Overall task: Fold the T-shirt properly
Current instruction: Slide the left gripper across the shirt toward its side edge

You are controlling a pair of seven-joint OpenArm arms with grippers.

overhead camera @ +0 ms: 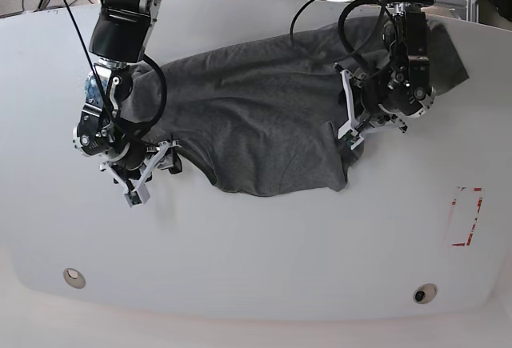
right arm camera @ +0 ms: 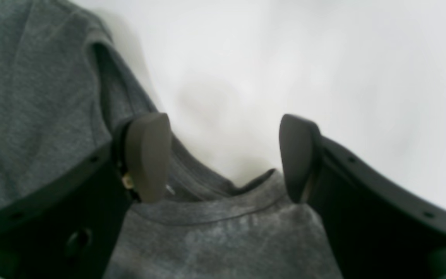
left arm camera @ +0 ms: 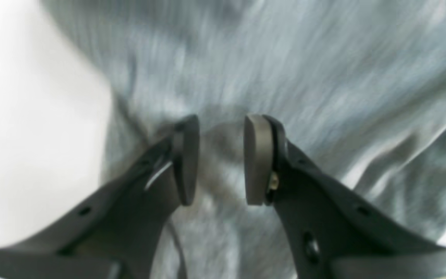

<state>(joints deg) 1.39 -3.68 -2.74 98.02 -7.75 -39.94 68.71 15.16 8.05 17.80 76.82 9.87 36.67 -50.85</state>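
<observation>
1. The T-shirt is lying crumpled across the far half of the table, its long axis running from the left edge toward the far right corner
2. The right gripper is hovering at the shirt's left end with jaws standing wide, straddling the collar and gripping nothing
3. The left gripper is hanging over the shirt's right part, jaws partly parted, fabric lying beneath, none clamped
4. Each arm is nearest its own end

Bright overhead light, soft shadows; left wrist view blurred, perhaps motion.
</observation>
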